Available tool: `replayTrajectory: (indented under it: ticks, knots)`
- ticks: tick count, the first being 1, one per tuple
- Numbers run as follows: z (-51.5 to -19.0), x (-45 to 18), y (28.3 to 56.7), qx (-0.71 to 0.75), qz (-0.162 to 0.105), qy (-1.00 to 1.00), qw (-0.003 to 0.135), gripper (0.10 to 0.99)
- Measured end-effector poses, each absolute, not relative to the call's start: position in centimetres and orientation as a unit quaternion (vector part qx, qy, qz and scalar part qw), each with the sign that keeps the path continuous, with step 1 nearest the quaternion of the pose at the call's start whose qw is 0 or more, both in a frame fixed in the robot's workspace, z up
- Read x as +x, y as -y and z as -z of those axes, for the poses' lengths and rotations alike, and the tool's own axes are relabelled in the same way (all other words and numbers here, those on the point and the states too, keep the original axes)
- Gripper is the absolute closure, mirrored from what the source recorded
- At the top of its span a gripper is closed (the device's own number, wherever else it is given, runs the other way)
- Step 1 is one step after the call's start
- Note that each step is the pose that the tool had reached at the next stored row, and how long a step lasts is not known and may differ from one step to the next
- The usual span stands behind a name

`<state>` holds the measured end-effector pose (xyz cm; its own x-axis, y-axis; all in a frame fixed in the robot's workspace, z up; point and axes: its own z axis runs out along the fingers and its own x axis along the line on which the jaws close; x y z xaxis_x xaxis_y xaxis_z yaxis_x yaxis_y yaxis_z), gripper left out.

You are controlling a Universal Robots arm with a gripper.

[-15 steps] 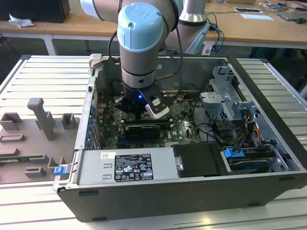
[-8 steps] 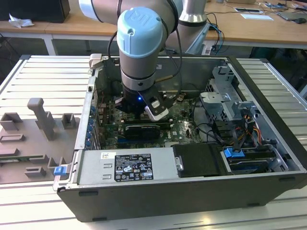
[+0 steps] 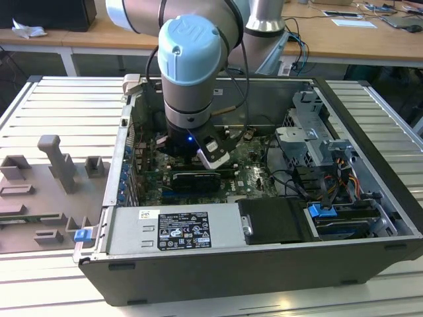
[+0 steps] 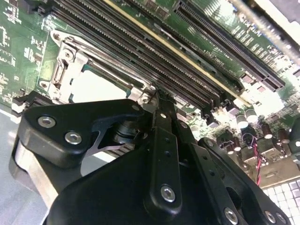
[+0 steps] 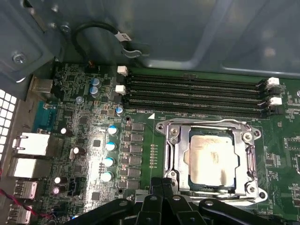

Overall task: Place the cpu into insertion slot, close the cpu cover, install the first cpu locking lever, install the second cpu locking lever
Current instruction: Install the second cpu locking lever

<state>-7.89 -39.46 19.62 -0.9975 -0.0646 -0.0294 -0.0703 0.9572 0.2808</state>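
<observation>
**Chip is in, frame is down, gripper sits at the socket's edge**

The small square cpu with its dull silver top (image 5: 212, 159) lies flat in the dark square insertion slot (image 5: 180, 157). The thin silvery cpu cover (image 5: 243, 157) lies over its edges. The black metal gripper (image 5: 162, 185) has its fingers pressed together at the slot's near edge, holding nothing. A crooked push could scrape the green board (image 5: 84, 140) or bend the long black memory slots (image 5: 192, 96).

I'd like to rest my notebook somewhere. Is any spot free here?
The ribbed table is bare beside the computer case, behind the grey fixture blocks. Inside the case it is crowded: the arm and gripper hang by the cpu.
</observation>
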Motion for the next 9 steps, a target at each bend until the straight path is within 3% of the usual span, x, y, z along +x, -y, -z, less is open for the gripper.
replayTrajectory:
  ticks: [9]
  knots:
    - [-20.9,-7.9,39.5,-0.034,-0.144,-0.989,0.01,0.98]
